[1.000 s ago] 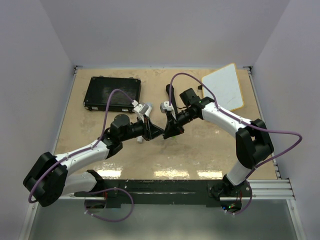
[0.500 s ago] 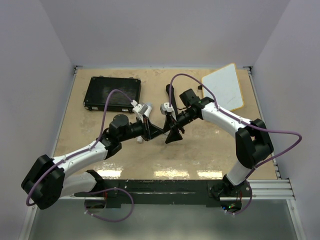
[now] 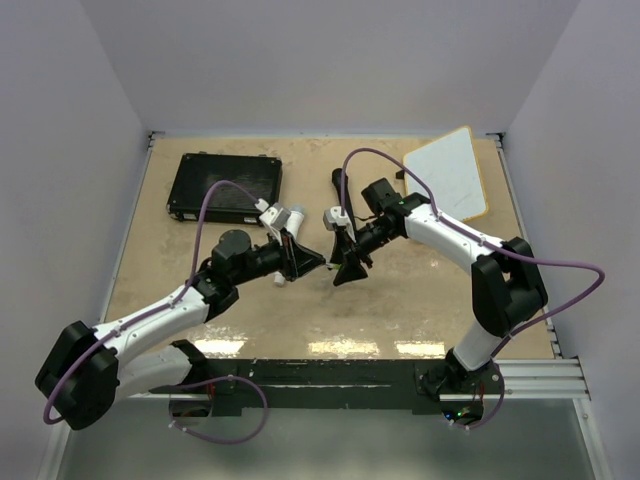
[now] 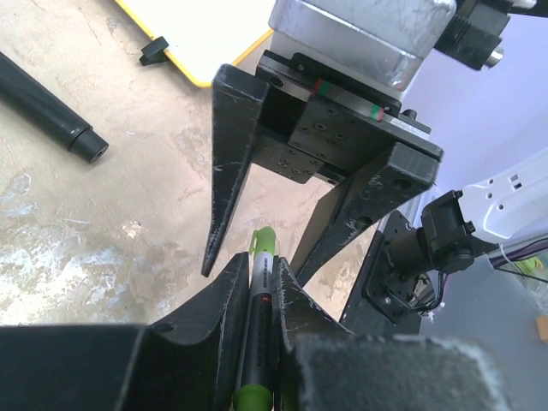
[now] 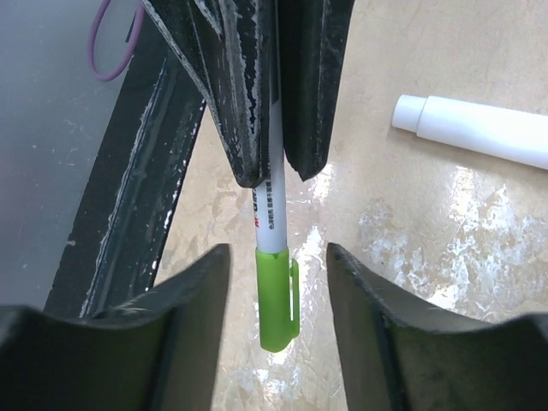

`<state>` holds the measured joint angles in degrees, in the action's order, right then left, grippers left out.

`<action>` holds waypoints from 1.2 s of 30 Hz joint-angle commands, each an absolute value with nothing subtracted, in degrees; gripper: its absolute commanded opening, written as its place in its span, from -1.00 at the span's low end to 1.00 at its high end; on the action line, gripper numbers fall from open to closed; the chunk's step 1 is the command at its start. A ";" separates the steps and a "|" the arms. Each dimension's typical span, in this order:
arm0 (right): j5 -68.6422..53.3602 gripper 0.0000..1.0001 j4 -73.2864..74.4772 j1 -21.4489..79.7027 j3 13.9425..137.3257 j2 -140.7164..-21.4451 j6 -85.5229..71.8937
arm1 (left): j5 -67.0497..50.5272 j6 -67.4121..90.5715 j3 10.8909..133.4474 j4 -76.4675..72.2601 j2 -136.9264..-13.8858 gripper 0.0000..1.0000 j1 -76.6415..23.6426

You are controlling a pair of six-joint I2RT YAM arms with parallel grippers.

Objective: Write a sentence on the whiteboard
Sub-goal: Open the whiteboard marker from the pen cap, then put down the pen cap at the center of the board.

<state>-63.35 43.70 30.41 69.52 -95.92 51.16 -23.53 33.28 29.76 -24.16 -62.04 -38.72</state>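
My left gripper (image 3: 306,262) is shut on a marker (image 4: 260,295) with a dark and white body and a green cap (image 5: 278,295). The capped end sticks out past its fingers toward my right gripper (image 3: 350,268). The right gripper's fingers (image 5: 193,295) stand open on either side of the cap without touching it. Both grippers meet above the middle of the table. The whiteboard (image 3: 450,172), white with a yellow rim, lies at the far right, apart from both grippers. The sentence is out of view; the board's surface looks blank.
A black rectangular case (image 3: 225,187) lies at the far left. A black cylinder (image 3: 338,186) lies behind the grippers, and a white tube (image 5: 479,128) rests on the table near them. A small black piece (image 4: 154,51) sits at the whiteboard's edge (image 4: 193,73).
My right gripper was shut and has opened around the marker's capped end. The left gripper keeps its grip, and its arm has shifted a little.
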 commanded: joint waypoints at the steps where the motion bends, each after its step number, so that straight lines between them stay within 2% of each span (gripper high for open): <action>1: -63.10 -0.18 45.26 30.24 71.98 -95.27 52.47 | -22.50 31.29 30.32 -24.70 -60.21 -1.00 -38.94; 2: -63.19 -0.44 45.35 30.15 72.07 -95.36 52.47 | -22.50 31.20 30.41 -24.61 -60.21 -1.00 -38.94; 3: -63.11 -0.82 45.44 30.23 72.07 -95.54 52.47 | -22.41 31.29 30.50 -24.61 -60.12 -1.00 -38.76; 4: -62.93 -1.00 45.79 30.23 72.16 -95.62 52.56 | -22.41 30.85 30.41 -24.52 -59.94 -1.00 -38.76; 7: -63.10 -1.00 48.41 29.62 72.60 -95.80 55.10 | -23.46 28.32 30.94 -22.86 -57.58 -1.00 -37.36; 10: -64.42 -1.00 51.93 26.90 72.95 -95.80 59.31 | -29.16 26.20 32.16 -19.69 -52.22 -1.00 -29.03; 11: -64.51 -1.00 52.90 26.02 72.95 -96.06 61.76 | -33.01 25.58 33.47 -18.64 -50.81 -1.00 -23.26; 15: -63.81 -1.00 54.76 21.64 72.86 -96.77 63.81 | -35.42 16.12 41.64 -4.88 -46.94 -1.00 -16.18; 18: -57.60 -1.00 44.17 20.13 69.02 -95.10 50.94 | -34.37 12.49 45.08 -0.28 -47.02 -1.00 -15.82; 19: -53.83 -1.00 33.77 20.13 67.17 -94.05 40.80 | -33.93 12.39 44.83 -0.26 -46.85 -1.00 -15.73; 21: -41.09 -1.00 21.52 20.13 61.73 -91.51 32.73 | -32.61 13.27 42.46 -2.01 -45.71 -1.00 -15.82; 23: -32.05 -1.00 19.52 20.13 60.39 -91.14 28.57 | -30.77 13.88 38.87 -3.77 -44.31 -1.00 -15.73; 28: -23.83 -0.79 18.46 20.13 58.80 -91.76 27.25 | -28.04 14.15 33.32 -5.98 -39.20 -1.00 -15.82; 36: -16.88 -0.46 19.07 20.13 59.41 -95.01 27.51 | -28.21 13.18 33.92 -4.92 -37.79 -1.00 -15.82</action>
<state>-22.22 21.30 20.14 58.76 -93.65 28.88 -28.14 14.72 32.93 -2.98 -38.11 -16.12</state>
